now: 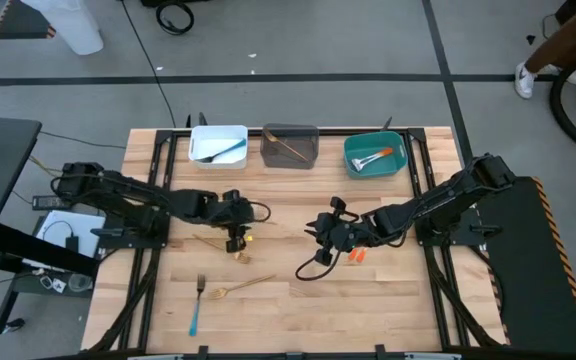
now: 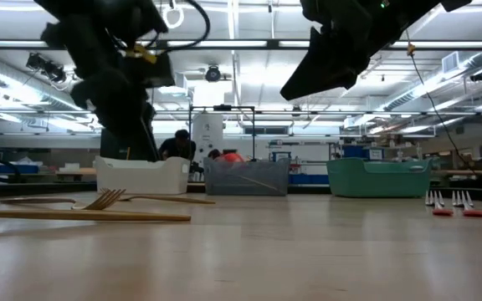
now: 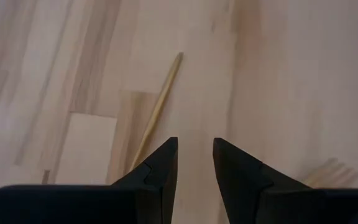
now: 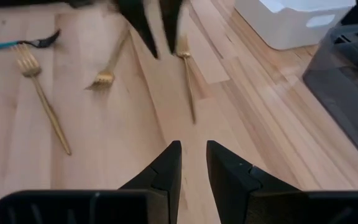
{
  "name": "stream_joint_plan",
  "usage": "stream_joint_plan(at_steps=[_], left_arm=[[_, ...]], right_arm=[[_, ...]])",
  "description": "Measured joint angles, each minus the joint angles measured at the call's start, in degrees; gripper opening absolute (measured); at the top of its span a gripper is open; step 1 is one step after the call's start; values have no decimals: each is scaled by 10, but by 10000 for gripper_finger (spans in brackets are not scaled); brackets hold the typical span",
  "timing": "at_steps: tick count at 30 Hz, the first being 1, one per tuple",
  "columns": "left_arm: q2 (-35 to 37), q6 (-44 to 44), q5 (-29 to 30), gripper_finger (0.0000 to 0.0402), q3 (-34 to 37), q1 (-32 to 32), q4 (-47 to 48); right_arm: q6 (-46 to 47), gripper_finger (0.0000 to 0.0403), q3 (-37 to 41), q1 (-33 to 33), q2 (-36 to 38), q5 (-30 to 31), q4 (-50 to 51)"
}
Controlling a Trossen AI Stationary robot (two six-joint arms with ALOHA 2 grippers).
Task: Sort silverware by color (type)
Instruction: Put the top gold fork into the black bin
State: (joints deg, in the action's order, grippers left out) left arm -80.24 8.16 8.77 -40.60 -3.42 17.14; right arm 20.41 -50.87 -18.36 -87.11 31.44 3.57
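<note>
My left gripper (image 1: 236,240) hovers above the table's middle, fingers nearly together with nothing between them (image 3: 195,149). A gold fork (image 1: 208,240) lies flat just left of it; its handle (image 3: 160,106) runs under my finger. Another gold fork (image 1: 243,287) and a blue-handled fork (image 1: 196,305) lie flat nearer the near edge. My right gripper (image 1: 318,235) hangs over bare wood, also empty and nearly closed (image 4: 192,155). Two orange-handled utensils (image 1: 356,257) lie on the table beside it, also showing in the low view (image 2: 450,205).
Along the far edge stand a white bin (image 1: 218,145) with a blue-handled utensil, a grey bin (image 1: 290,145) with a gold one, and a teal bin (image 1: 376,155) with orange-handled ones. Bare wood lies between the two grippers and toward the near right corner.
</note>
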Motion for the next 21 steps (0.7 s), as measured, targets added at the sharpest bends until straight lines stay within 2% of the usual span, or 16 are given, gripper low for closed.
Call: stream_joint_plan(at_steps=[8, 21], left_arm=[[-38, -46, -31, 109, 0, 54, 13], [-46, -146, -45, 109, 0, 106, 34]], right_arm=[[-7, 86, 0, -4, 0, 0, -8], [-11, 86, 0, -4, 0, 0, -10]])
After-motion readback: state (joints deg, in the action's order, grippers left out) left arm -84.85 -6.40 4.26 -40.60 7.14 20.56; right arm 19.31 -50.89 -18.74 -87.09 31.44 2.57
